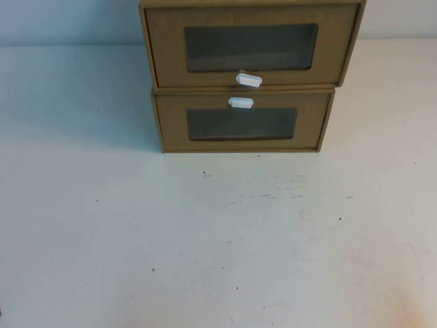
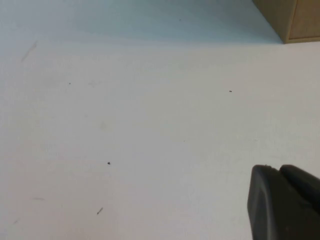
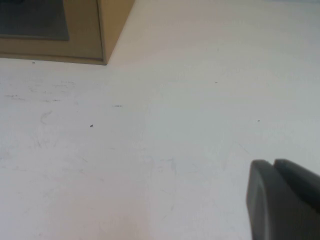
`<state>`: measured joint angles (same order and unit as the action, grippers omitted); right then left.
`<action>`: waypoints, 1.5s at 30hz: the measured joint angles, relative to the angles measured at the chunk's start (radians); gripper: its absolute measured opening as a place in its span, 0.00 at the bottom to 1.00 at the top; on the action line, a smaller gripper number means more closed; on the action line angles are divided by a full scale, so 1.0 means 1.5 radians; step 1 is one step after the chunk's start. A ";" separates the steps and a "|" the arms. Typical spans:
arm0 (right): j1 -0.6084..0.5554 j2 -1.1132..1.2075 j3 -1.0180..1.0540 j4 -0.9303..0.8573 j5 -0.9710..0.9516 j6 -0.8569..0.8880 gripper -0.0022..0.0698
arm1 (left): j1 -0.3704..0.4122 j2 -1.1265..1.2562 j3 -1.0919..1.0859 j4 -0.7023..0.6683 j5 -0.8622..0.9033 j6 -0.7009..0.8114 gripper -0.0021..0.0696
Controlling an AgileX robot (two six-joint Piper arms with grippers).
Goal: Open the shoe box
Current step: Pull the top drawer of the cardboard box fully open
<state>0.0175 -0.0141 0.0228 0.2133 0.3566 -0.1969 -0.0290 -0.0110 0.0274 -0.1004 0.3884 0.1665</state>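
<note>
Pincers clear of boxes; both drawers closed.
Nearest, left pincer [image 2: 277, 170] and right pincer [image 3: 274, 164] hung over the bare bench [image 1: 205, 239], each pressed together, empty, well apart from the boxes. Far, at 12 o'clock: lower shoe box [image 1: 242, 123] under upper shoe box [image 1: 252, 44], each front with a white handle [image 1: 241, 102].

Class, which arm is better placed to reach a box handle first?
Probably right. Both claws hang over the table, but the handles sit slightly right of centre, and the right claw sees more box front than the left claw.
</note>
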 joint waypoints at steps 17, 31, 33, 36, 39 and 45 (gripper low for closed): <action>0.000 0.000 0.000 0.000 0.000 0.000 0.01 | 0.000 0.000 0.000 0.000 0.000 0.000 0.02; 0.000 0.000 0.000 0.000 0.000 0.000 0.01 | 0.000 0.000 0.000 0.000 0.000 0.000 0.02; 0.000 0.000 0.000 0.000 0.000 0.000 0.01 | 0.000 0.000 0.000 0.000 0.000 0.000 0.02; 0.000 0.000 0.000 0.000 0.000 0.000 0.01 | 0.000 0.000 0.000 0.000 0.000 0.000 0.02; 0.000 0.000 0.000 0.000 0.000 0.000 0.01 | 0.000 0.000 0.000 0.000 -0.002 0.003 0.02; 0.000 0.000 0.000 0.000 0.000 0.000 0.01 | 0.000 0.000 0.000 -0.011 -0.034 0.010 0.02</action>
<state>0.0175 -0.0141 0.0228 0.2133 0.3566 -0.1969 -0.0290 -0.0110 0.0274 -0.1171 0.3377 0.1813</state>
